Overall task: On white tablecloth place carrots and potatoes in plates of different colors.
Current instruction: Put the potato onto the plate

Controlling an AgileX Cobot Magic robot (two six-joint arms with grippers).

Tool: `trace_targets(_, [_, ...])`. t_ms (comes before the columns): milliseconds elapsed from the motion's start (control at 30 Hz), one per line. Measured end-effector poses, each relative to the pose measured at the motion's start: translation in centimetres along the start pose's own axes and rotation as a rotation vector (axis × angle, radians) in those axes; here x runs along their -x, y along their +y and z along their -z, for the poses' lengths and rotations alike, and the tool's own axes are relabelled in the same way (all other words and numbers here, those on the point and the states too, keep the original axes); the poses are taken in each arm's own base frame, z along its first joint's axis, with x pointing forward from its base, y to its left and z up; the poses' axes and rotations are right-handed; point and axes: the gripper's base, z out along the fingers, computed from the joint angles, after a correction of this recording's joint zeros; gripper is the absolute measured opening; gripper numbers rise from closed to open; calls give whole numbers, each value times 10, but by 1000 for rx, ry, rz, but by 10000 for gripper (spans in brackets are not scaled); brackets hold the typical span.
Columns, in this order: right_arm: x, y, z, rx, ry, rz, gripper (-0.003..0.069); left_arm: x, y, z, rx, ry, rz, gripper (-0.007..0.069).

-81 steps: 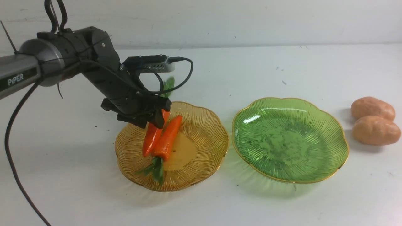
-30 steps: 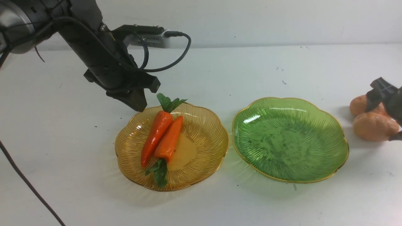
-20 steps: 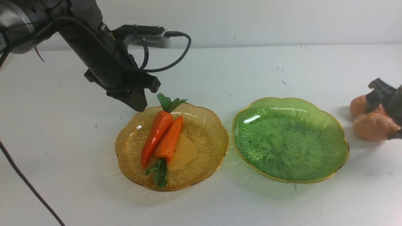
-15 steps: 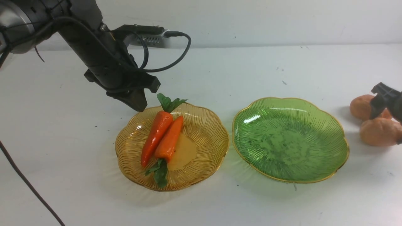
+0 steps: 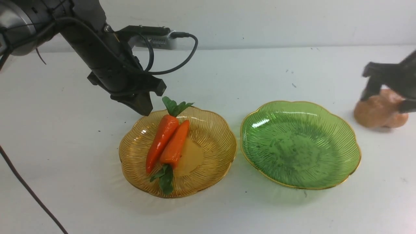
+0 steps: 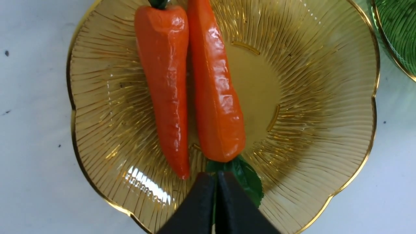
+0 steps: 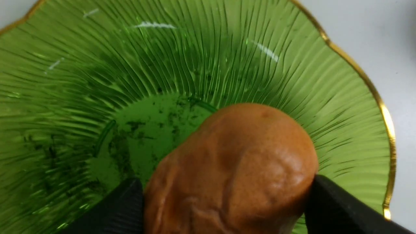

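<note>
On the white tablecloth (image 5: pixel 81 162) two orange carrots (image 5: pixel 161 139) (image 6: pixel 164 81) lie side by side in the amber plate (image 5: pixel 214 162) (image 6: pixel 308 97), their green tops pointing opposite ways. My left gripper (image 5: pixel 143 109) (image 6: pixel 215 182) hangs shut and empty just above that plate's far left rim. At the far right my right gripper (image 5: pixel 386 100) (image 7: pixel 227 201) is shut on a tan potato (image 5: pixel 373 113) (image 7: pixel 237 156), held above the cloth beside the green plate (image 5: pixel 300 146) (image 7: pixel 97 81). Nothing lies in the green plate.
The left arm's cable (image 5: pixel 22 188) trails over the cloth at the near left. A white wall (image 5: pixel 260 22) closes off the back of the table. Small dark specks (image 5: pixel 293 85) dot the cloth behind the green plate.
My right gripper has picked up a potato and moved left with it. The left arm let go of a carrot and rose earlier, and has stayed still over the last second.
</note>
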Motion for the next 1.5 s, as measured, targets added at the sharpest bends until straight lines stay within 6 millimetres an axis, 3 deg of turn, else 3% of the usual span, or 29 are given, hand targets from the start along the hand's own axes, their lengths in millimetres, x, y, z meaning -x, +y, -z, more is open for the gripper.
trace_targets(67, [-2,3,-7,-15,10,22,622,0,0,0,0,0,15,-4])
trace_targets(167, [1,1,-1,-47,35,39,682,0,0,0,1,-3,34,-4])
trace_targets(267, [9,-2,14,-94,87,106,671,0,0,0,1,-3,34,-4])
trace_targets(433, [30,-14,41,-141,116,140,442,0,0,0,1,-3,34,-4])
trace_targets(500, [39,-26,48,-154,95,113,300,0,0,0,1,-3,34,-4])
trace_targets(567, [49,-54,51,-177,64,34,107,0,0,0,1,-3,37,-4])
trace_targets(600, [53,-73,51,-188,47,-45,50,0,0,0,1,-3,39,-4])
trace_targets(700, [59,-134,49,-174,-20,-399,-3,0,0,0,1,-3,49,-4])
trace_targets(733, [60,-141,48,-170,-32,-434,-1,0,0,0,0,-3,51,-4])
trace_targets(833, [59,-165,40,-158,-42,-542,35,0,0,0,0,-3,52,-4])
trace_targets(933, [58,-172,28,-155,-18,-590,105,0,0,0,1,-4,52,-4])
trace_targets(1133, [54,-175,2,-131,35,-729,327,0,0,0,1,-4,54,-4])
trace_targets(1233, [52,-172,-9,-110,60,-862,489,0,0,0,1,-4,68,-4])
trace_targets(1333, [52,-170,-17,-92,73,-1016,597,1,0,0,1,-7,94,-4])
trace_targets(1500, [54,-169,-28,-64,52,-1247,678,1,0,0,2,-15,120,-4])
